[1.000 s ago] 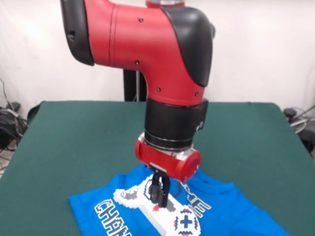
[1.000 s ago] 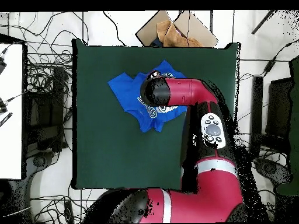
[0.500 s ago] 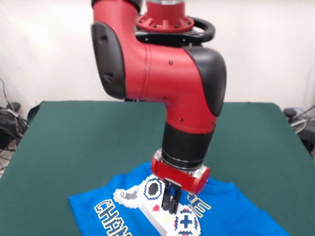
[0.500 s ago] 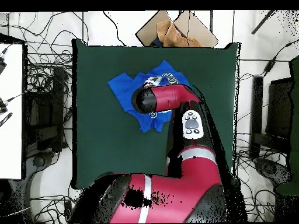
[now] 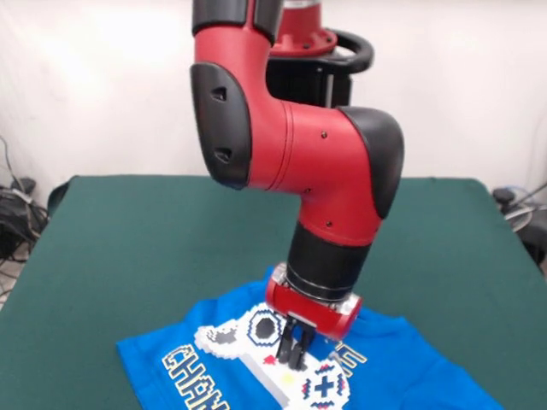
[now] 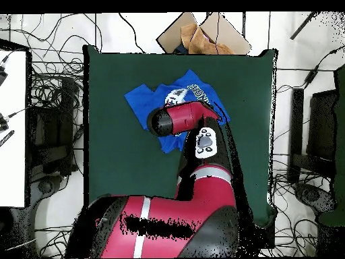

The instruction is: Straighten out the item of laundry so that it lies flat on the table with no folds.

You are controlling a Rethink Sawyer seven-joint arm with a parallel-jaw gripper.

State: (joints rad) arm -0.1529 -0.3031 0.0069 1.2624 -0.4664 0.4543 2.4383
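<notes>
Blue shirt (image 5: 402,367) lies on the green table (image 5: 145,248), at the edge nearest the front camera, its game-controller print facing up. Seen from overhead, the shirt (image 6: 145,101) sits toward the table's (image 6: 114,168) far half, partly hidden under my red arm (image 6: 178,118). My pincer (image 5: 293,350) points down at a slight tilt over the print, its two black fingers together, tips at the cloth; whether they pinch any fabric I cannot tell.

- Glossy red arm (image 5: 282,145) with black rounded joint caps and small dark screws
- Black cylindrical wrist section above a red collar
- Slim black gripper (image 5: 293,352)
</notes>
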